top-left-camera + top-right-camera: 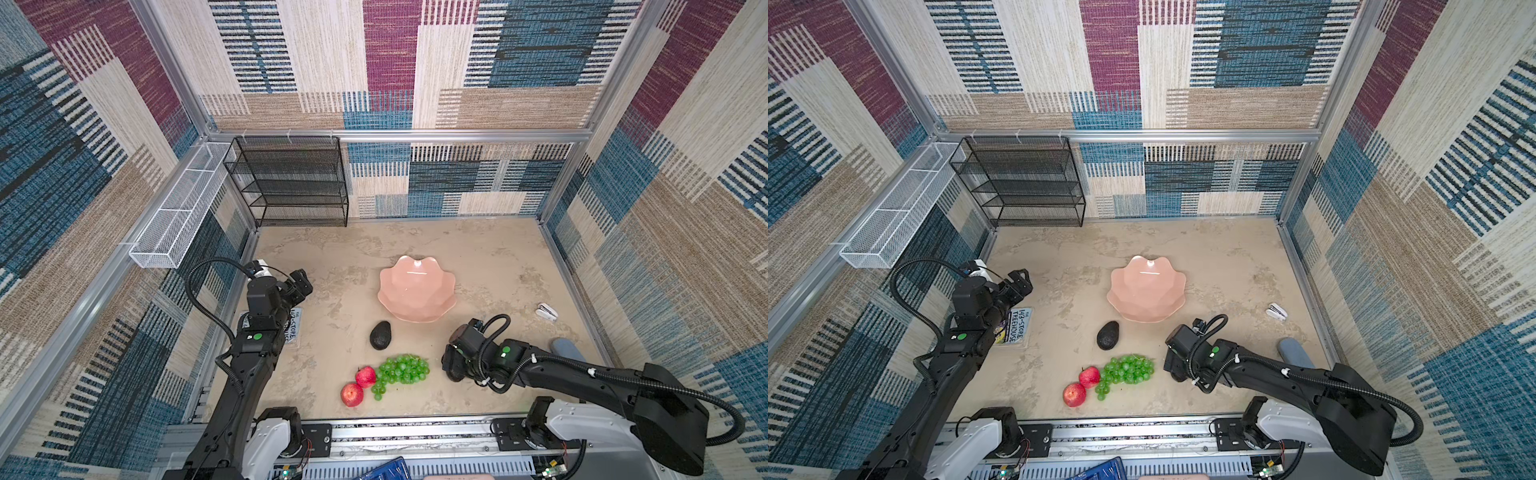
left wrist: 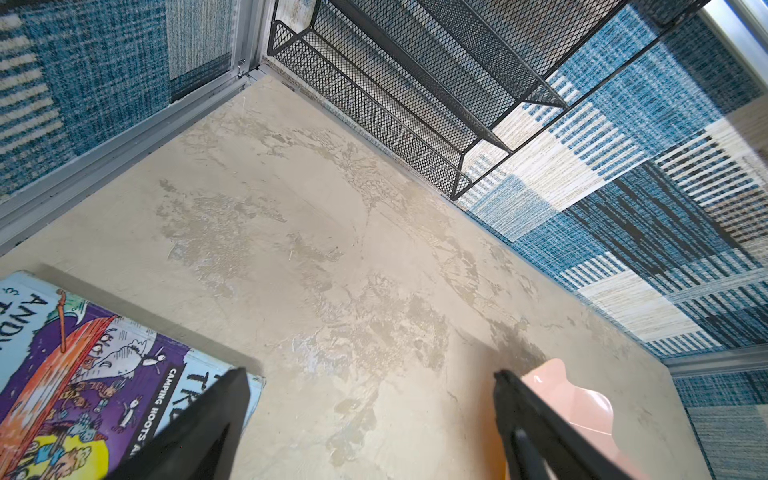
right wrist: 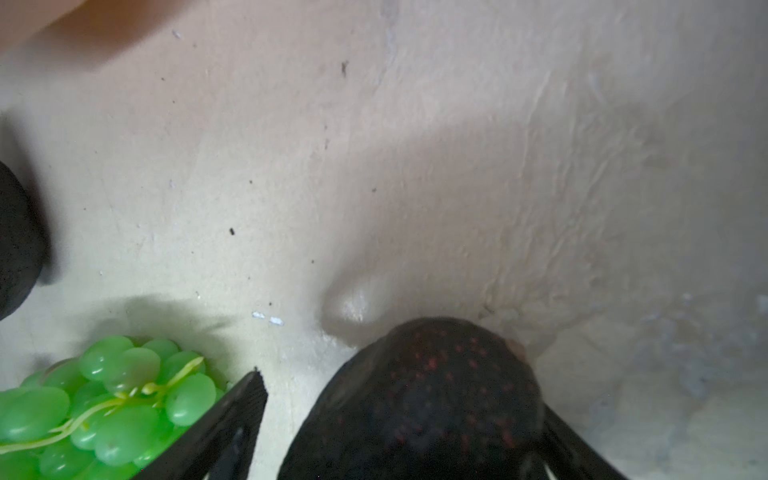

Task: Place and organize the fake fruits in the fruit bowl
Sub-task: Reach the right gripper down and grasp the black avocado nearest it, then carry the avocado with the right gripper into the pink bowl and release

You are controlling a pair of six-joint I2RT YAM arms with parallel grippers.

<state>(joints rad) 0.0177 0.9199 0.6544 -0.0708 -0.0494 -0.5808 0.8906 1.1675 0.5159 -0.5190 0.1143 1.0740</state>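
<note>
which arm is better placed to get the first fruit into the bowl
Right. The right gripper straddles an avocado, with a gap at one finger, and the empty bowl is close by. The left gripper hangs open by the book, with no fruit between its jaws.

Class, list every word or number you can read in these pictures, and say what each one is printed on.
"143-STORE" and "TREEHOUSE": on the book cover in a top view; the arm hides the rest.
"CAMPING HOOTS A": same cover, left wrist view, cut off by the left pincer.
"AND": large letters on that cover, cut off at the picture's edge.
Nothing else is legible.
</note>
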